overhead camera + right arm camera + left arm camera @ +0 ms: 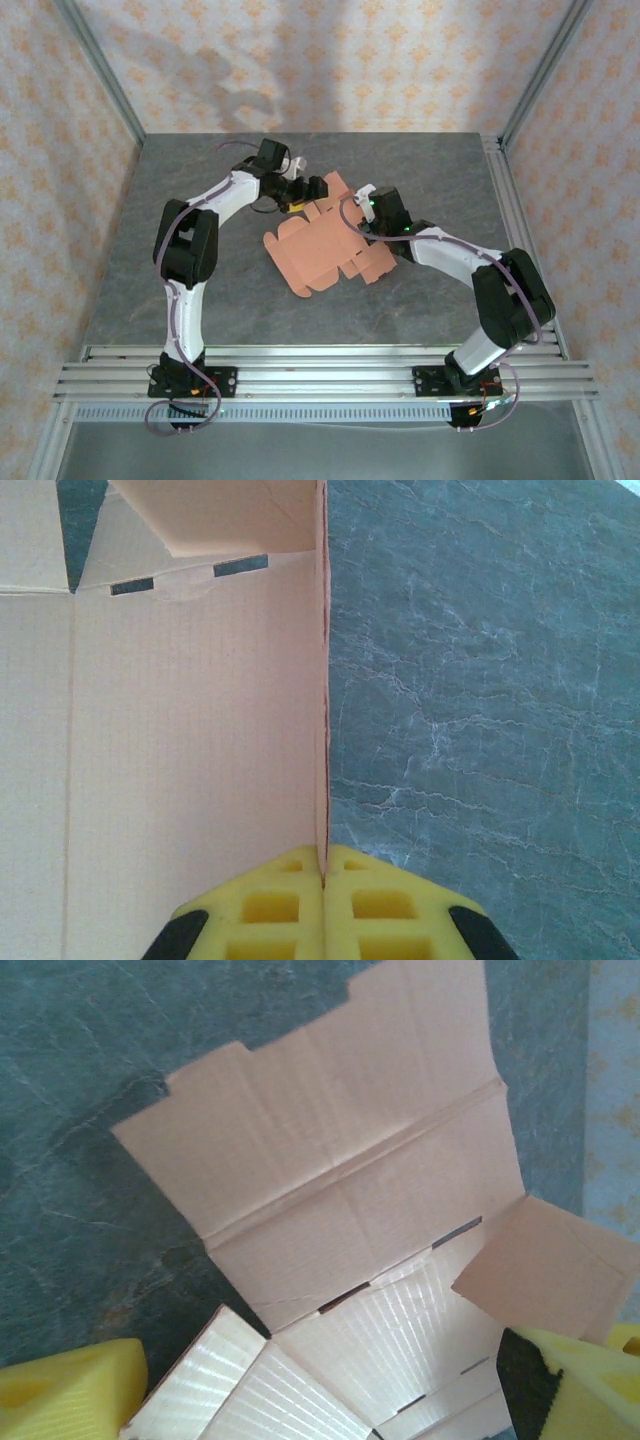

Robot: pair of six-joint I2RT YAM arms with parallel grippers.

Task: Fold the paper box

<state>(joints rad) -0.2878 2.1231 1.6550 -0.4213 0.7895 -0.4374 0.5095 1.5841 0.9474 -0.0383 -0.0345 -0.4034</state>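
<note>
Folding looked barely begun — the paper box (325,250) lay mostly flat at mid-table (200,290) between the arms, a flap or two raised, the right gripper (323,880) pinched tight on one panel's edge, the left gripper (303,192) spread wide, holding nothing — most walls seemingly left to raise.

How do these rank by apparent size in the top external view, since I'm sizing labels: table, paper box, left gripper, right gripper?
1. table, largest by far
2. paper box
3. left gripper and right gripper: smallest; they look about alike, so I won't rank them.
</note>
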